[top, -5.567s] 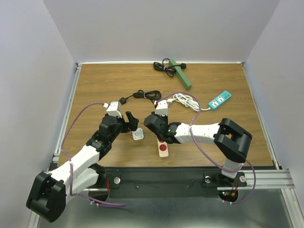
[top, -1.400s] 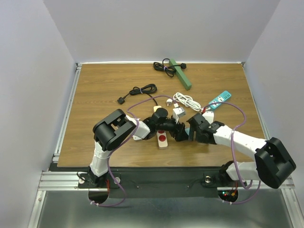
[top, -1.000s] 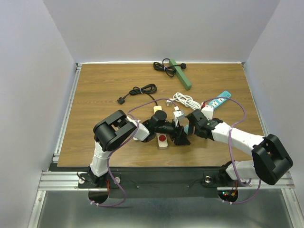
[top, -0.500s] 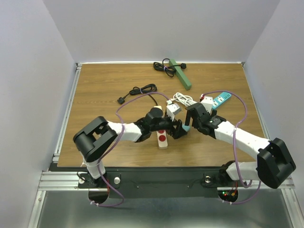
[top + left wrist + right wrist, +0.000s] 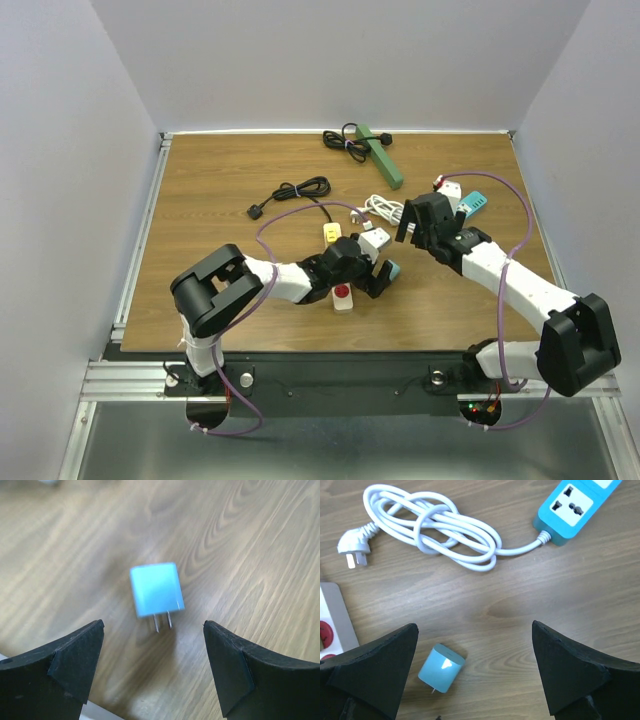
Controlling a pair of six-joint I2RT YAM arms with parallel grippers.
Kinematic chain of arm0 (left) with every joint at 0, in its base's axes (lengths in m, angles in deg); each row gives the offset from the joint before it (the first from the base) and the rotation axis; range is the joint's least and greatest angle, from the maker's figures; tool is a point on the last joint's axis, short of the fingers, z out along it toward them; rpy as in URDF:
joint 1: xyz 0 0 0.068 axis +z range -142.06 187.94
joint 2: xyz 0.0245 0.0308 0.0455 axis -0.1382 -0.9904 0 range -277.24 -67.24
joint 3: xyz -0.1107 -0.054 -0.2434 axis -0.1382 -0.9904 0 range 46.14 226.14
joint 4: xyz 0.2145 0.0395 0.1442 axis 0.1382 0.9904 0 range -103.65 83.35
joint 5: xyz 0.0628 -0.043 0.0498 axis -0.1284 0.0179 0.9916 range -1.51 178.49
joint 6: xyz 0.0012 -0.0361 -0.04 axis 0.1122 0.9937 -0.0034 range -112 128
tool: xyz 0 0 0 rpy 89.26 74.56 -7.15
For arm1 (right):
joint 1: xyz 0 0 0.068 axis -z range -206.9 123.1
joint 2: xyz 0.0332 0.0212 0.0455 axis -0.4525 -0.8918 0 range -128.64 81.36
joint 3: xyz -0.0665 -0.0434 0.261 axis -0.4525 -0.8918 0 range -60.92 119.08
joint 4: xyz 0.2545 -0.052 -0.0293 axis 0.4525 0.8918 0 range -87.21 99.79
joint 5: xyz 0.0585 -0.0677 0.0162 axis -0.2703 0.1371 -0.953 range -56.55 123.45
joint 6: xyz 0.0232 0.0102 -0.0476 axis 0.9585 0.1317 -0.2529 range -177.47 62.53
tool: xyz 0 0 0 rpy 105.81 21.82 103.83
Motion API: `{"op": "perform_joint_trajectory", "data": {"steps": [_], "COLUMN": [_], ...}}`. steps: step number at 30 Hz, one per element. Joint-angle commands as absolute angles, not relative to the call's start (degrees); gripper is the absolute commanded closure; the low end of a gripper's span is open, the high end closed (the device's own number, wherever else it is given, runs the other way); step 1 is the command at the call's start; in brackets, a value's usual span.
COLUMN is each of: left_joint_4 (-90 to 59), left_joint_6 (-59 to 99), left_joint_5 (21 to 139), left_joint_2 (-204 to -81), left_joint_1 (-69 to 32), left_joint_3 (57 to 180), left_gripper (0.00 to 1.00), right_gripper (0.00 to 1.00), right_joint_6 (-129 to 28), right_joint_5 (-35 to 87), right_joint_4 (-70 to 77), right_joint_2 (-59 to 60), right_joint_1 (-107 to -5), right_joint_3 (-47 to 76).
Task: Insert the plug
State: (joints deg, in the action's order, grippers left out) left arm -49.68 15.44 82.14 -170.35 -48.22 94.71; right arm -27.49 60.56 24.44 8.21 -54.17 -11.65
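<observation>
Your left claw (image 5: 152, 627) stood spread above the blue plug (image 5: 156, 590), which lay untouched on the counter (image 5: 250, 540) just right of the white power strip (image 5: 342, 298). Your right claw (image 5: 475, 626) was spread, holding nothing.

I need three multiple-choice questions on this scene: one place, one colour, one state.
1. Where is the blue plug? A) lying on the table B) in a socket C) lifted
2. What colour is the coiled cord of the teal power strip? A) black B) white C) green
3. How is the left gripper? A) shut on the plug B) open, plug untouched C) shut, empty
Answers: A, it lies on bare wood; B, white in the right wrist view; B, jaws wide, clear of the plug.
</observation>
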Motion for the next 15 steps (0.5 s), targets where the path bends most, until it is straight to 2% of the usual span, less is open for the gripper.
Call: {"op": "perform_joint_trajectory", "data": {"steps": [1,15], "left_joint_4": [-50.39,-47.40], "left_joint_6": [13.97,12.13], "left_joint_5": [85.58,90.15], "left_joint_2": [-170.42,-175.25], "left_joint_1": [-49.10,-50.33], "left_joint_3": [97.73,102.73], "left_gripper": [0.07,0.06], "right_gripper": [0.00,0.00], "right_joint_6": [-29.43,-29.25], "right_joint_5": [54.38,49.45], "right_joint_4": [21.08,19.76], "right_joint_2": [9.37,11.66], "right_joint_1": [-52.40,-50.72], "right_joint_3": [-8.98,-10.83]}}
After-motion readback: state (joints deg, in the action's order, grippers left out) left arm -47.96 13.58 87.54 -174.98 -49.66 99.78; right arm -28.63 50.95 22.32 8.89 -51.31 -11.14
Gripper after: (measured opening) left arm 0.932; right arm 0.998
